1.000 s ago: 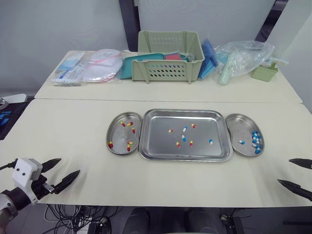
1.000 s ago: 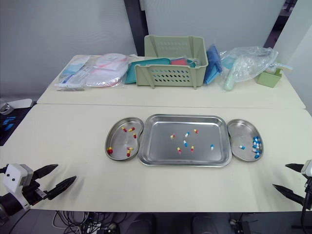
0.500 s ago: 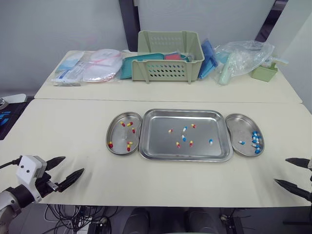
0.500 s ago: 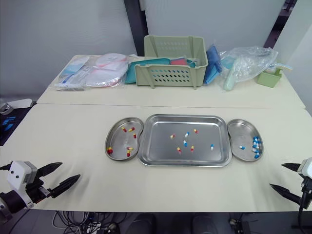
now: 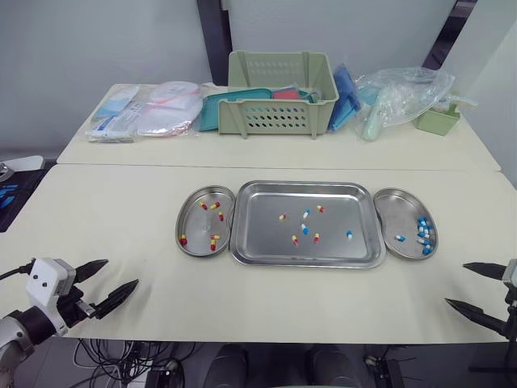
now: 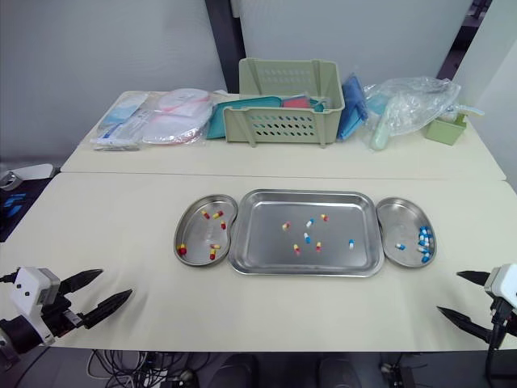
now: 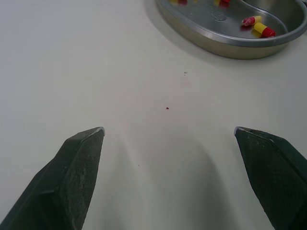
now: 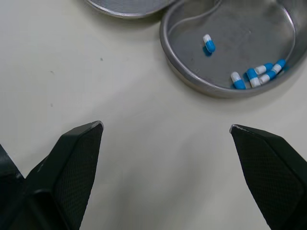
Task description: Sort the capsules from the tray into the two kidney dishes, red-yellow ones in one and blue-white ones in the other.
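Shiny flat metal tray (image 5: 266, 242) with a few mixed capsules (image 5: 304, 229) scattered inside, far ahead between both jaws, left kidney dish (image 5: 194, 214) holding red-yellow capsules (image 5: 214, 240) ahead of the left gripper (image 5: 115, 275) jaws, right kidney dish (image 5: 394, 212) holding blue-white capsules (image 5: 422, 234) just ahead of the right gripper (image 5: 458, 284) jaws, each dish just beside the tray

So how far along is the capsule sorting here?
Partly done: the left kidney dish holds several red-yellow capsules, the right kidney dish several blue-white ones. Nothing is in hand: left gripper and right gripper are open and empty, away from the tray. About seven mixed capsules are left in it.
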`<state>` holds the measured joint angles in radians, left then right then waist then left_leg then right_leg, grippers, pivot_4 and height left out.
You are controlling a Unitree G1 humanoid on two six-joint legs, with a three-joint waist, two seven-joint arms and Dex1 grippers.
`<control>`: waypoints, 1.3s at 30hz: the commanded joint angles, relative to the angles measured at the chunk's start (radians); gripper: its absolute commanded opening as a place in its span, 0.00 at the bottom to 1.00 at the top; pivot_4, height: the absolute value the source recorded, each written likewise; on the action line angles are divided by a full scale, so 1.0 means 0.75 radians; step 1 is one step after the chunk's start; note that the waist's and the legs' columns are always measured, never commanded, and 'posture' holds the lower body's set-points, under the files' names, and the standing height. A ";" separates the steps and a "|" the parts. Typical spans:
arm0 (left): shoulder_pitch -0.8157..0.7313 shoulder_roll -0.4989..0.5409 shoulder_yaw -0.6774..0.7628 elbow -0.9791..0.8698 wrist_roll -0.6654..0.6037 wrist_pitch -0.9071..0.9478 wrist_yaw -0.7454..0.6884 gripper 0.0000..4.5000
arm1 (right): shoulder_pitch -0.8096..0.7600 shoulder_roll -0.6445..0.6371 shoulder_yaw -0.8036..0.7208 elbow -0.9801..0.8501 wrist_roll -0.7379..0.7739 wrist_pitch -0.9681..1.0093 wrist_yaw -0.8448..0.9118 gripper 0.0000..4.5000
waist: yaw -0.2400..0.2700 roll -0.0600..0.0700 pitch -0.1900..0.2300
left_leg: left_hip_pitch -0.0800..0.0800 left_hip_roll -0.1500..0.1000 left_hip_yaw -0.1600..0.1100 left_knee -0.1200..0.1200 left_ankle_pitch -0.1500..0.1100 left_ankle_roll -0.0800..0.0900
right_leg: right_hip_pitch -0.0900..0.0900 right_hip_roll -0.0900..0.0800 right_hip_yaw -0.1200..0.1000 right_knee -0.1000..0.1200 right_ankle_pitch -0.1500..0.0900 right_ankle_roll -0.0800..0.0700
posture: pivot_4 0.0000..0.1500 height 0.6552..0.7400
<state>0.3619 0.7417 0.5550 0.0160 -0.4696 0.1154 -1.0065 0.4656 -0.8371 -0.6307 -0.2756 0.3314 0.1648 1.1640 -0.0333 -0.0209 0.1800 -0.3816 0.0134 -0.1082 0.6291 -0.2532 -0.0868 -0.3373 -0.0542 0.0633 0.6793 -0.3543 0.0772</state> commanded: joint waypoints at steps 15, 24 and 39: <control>0.023 -0.010 0.044 -0.109 -0.072 -0.025 -0.067 1.00 | -0.123 0.230 0.454 -0.322 0.029 -0.037 -0.237 0.99 | 0.001 -0.001 -0.001 | 0.000 0.000 -0.001 0.000 0.000 0.000 | 0.000 0.000 0.000 0.000 0.000 0.000 | 1.00 1.00; -0.308 -0.016 -0.212 -0.533 -0.168 0.280 0.153 1.00 | -0.145 0.253 0.525 -0.315 0.006 -0.071 -0.279 0.99 | 0.011 -0.003 -0.002 | 0.000 -0.001 -0.002 0.002 0.000 0.000 | 0.001 -0.001 -0.001 0.001 0.000 0.000 | 1.00 1.00; -0.979 -0.322 -0.929 -0.544 0.102 0.846 0.701 0.96 | -0.126 0.273 0.613 -0.368 -0.018 -0.084 -0.401 1.00 | -0.001 -0.003 -0.002 | 0.000 -0.001 -0.002 0.003 0.000 0.000 | 0.001 0.000 0.000 0.001 0.000 0.000 | 1.00 1.00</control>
<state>-0.3466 0.5145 -0.1301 -0.4084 -0.4176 0.7392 -0.5026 0.3712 -0.6354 -0.1652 -0.5213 0.3152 0.1211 0.8722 -0.0338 -0.0228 0.1782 -0.3819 0.0124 -0.1095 0.6311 -0.2530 -0.0870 -0.3369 -0.0541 0.0630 0.6803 -0.3541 0.0775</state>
